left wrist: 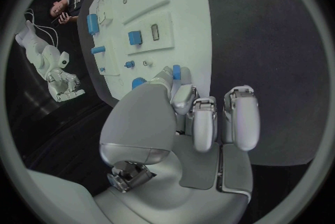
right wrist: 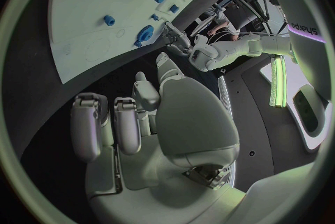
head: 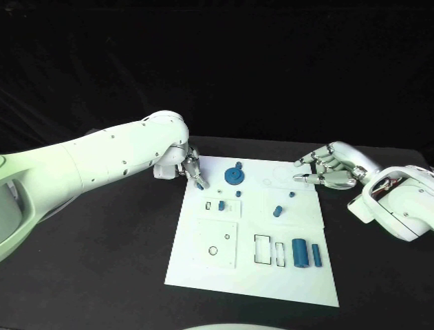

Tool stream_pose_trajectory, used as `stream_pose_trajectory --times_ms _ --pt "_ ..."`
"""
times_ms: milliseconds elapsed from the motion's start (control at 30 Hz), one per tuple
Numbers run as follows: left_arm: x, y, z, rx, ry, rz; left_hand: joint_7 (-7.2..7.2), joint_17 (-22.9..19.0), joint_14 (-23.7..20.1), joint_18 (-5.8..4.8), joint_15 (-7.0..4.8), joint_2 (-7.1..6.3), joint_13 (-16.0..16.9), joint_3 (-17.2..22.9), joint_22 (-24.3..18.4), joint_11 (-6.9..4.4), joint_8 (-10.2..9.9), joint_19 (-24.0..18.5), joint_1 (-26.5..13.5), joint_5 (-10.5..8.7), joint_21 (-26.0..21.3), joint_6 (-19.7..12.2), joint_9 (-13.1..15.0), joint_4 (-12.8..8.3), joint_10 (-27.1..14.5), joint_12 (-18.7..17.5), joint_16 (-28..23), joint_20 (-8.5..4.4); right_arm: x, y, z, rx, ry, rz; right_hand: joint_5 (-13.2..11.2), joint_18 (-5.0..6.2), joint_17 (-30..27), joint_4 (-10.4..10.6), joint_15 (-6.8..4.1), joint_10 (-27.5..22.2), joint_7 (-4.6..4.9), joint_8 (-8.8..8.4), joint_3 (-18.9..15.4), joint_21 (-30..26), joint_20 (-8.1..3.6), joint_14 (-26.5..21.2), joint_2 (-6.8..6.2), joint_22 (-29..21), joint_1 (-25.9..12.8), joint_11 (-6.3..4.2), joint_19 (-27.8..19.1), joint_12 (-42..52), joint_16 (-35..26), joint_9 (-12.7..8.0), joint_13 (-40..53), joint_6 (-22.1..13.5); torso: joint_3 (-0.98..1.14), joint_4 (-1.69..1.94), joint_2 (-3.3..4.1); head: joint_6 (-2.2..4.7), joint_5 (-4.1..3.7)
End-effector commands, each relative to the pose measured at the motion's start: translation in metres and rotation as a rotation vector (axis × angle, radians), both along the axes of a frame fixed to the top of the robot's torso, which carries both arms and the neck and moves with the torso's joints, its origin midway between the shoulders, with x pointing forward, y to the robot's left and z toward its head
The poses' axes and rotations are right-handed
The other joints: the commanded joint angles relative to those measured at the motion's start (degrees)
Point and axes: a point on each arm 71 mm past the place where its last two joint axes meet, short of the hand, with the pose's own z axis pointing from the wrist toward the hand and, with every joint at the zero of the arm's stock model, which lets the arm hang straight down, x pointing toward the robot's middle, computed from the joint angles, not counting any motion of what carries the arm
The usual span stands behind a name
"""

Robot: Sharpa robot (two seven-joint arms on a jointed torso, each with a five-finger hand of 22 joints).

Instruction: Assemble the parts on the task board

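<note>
The white task board [head: 227, 261] lies in the middle of the black table. My left hand [head: 190, 168] hangs over the board's far left corner, and its fingertips pinch a small blue part [left wrist: 176, 72]. A round blue part [head: 236, 175] lies on the board just right of that hand. My right hand [head: 326, 172] hovers at the board's far right edge with its fingers loosely bent and nothing in them. A large blue block [head: 301, 251] and a thin blue bar [head: 317, 256] sit near the board's front right. The right hand [left wrist: 59, 81] also shows in the left wrist view.
Small blue pegs [head: 239, 194] [head: 291, 194] and short blue blocks [head: 277, 212] [head: 221, 205] stand mid-board. Outlined recesses [head: 263, 249] and a square plate with a ring mark [head: 214, 244] lie toward the front. Black table [head: 98, 275] surrounds the board.
</note>
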Motion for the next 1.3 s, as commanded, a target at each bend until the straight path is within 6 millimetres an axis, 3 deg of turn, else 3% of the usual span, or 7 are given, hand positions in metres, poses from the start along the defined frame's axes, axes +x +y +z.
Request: stream_pose_trajectory --times_ms 33,233,667,1067,1300 --pt "0.0 -0.002 0.0 -0.059 -0.001 0.002 0.08 15.06 6.02 0.51 -0.01 1.09 -0.29 4.38 6.6 -0.03 -0.67 1.53 3.59 -2.36 -0.28 -0.51 -0.42 -1.4 -0.34 -0.63 0.18 -0.37 0.0 0.001 -0.001 -0.005 0.008 0.012 0.17 0.36 10.91 0.0 -0.35 -0.23 -0.13 0.27 -0.2 -0.35 -0.16 4.93 0.6 1.55 -0.15 -0.22 -0.32 -0.23 -0.28 0.09 -0.03 0.31 0.0 0.0 0.01 0.04 0.09" --pt "-0.001 -0.001 0.001 -0.093 -0.016 0.018 0.32 15.06 6.02 0.54 0.15 -1.28 -0.47 10.02 6.53 0.23 -0.7 1.46 2.69 -3.09 -0.45 -0.43 -0.48 -1.0 -0.12 -0.85 0.18 -0.24 0.0 0.001 -0.001 -0.007 0.008 0.013 0.17 0.36 10.91 0.0 -0.35 -0.23 -0.13 0.27 -0.2 -0.35 -0.16 4.93 0.6 1.55 -0.15 -0.22 -0.32 -0.23 -0.28 0.09 -0.03 0.31 0.05 0.02 -0.01 0.04 0.1" --pt "-0.021 -0.001 0.01 -0.22 -0.067 0.034 0.19 15.06 6.02 0.65 0.14 -3.81 -0.77 16.2 6.21 0.07 0.82 1.3 0.36 -3.12 -0.87 -0.56 0.6 -0.7 0.02 -1.01 0.18 -0.3 0.001 0.0 -0.002 -0.006 0.005 0.002 0.18 0.37 10.91 -0.01 -0.35 -0.23 -0.13 0.28 -0.21 -0.36 -0.17 4.93 0.67 1.52 -0.1 -0.23 -0.33 -0.23 -0.28 0.09 -0.03 0.32 0.11 0.1 -0.12 0.04 0.18" --pt "-0.056 -0.001 0.007 -0.22 -0.164 -0.023 -0.03 15.06 6.02 0.53 0.0 -5.12 0.09 18.21 6.71 -0.13 1.68 1.6 -0.34 -3.12 -0.49 -0.54 1.08 -0.96 0.77 -0.13 0.18 -0.41 0.002 -0.001 -0.003 -0.005 0.007 -0.003 0.21 0.38 10.84 -0.01 -0.36 -0.27 -0.13 0.28 -0.2 -0.39 -0.17 4.91 0.77 1.48 -0.05 -0.23 -0.34 -0.32 -0.34 0.09 -0.1 0.32 0.07 0.13 -0.23 0.29 0.29" --pt "-0.069 -0.006 -0.002 -0.188 -0.174 -0.035 -0.18 15.06 6.02 0.43 -0.1 -5.81 0.67 19.16 7.11 -0.26 2.18 1.84 -0.92 -3.14 -0.17 -0.2 1.27 -0.91 1.31 0.45 0.18 -0.5 0.002 0.001 -0.005 -0.004 0.011 0.0 0.21 0.38 10.84 -0.01 -0.36 -0.27 -0.13 0.28 -0.2 -0.39 -0.17 4.91 0.77 1.48 -0.05 -0.23 -0.34 -0.32 -0.34 0.09 -0.1 0.32 -0.02 0.29 -0.42 -0.02 0.32"
